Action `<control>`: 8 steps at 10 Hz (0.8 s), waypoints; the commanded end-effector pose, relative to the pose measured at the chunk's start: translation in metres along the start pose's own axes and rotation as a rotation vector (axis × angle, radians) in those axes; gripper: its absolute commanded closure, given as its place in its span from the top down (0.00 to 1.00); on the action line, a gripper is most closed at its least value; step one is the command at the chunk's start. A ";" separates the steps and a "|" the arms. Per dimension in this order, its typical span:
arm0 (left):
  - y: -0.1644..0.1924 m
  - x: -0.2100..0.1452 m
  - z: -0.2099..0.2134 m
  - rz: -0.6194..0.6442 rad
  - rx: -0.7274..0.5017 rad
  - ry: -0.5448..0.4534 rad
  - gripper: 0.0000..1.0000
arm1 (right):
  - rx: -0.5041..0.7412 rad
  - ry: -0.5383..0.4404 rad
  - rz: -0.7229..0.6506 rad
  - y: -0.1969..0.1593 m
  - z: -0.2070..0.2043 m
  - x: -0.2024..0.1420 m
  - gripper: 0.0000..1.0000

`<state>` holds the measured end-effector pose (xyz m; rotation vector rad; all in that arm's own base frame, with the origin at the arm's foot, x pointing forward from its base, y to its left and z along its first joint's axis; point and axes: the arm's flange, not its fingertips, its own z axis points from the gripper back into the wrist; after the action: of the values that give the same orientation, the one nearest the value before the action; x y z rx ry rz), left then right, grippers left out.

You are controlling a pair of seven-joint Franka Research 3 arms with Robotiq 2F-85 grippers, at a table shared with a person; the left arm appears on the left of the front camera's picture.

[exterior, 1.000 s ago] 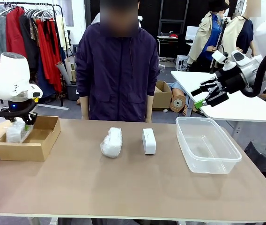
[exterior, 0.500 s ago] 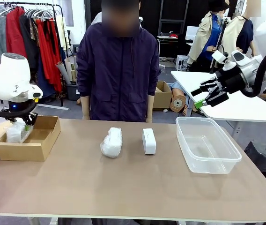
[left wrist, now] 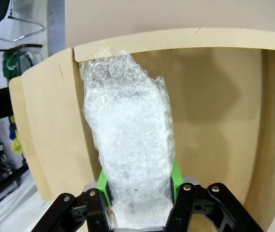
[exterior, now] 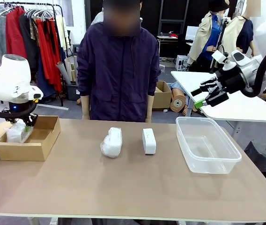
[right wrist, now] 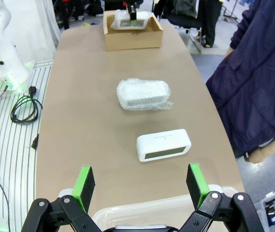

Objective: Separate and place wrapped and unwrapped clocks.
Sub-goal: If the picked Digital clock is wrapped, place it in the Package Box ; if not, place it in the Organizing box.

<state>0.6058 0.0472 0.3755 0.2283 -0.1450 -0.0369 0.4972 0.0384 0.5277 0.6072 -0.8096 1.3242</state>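
L gripper (left wrist: pixel 138 182) clamped on wrapped clock (left wrist: pixel 128 130) inside cardboard box (left wrist: pixel 215 111), prob. the wrapped-item bin; R gripper (right wrist: pixel 140 180) spread wide, empty, near clear tub (right wrist: pixel 142 207).

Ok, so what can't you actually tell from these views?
Front view: the cardboard box wall hides the underside of the bubble-wrapped bundle, so whether it rests on the box floor is unclear.
Left wrist view: bubble wrap obscures what the left gripper is clamping.
Right wrist view: the bottom edge cuts off the clear tub.
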 end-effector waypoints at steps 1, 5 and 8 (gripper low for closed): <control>0.001 0.007 0.000 0.018 0.027 0.004 0.22 | 0.003 -0.006 0.009 0.001 0.000 0.002 1.00; 0.000 0.008 0.002 0.021 0.034 0.012 0.99 | 0.003 -0.006 0.009 0.001 0.000 0.002 1.00; 0.000 0.008 0.014 0.016 0.034 0.000 1.00 | 0.003 -0.006 0.009 0.001 0.000 0.002 1.00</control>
<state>0.6141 0.0460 0.3841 0.2342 -0.1455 -0.0328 0.4972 0.0384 0.5277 0.6072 -0.8096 1.3242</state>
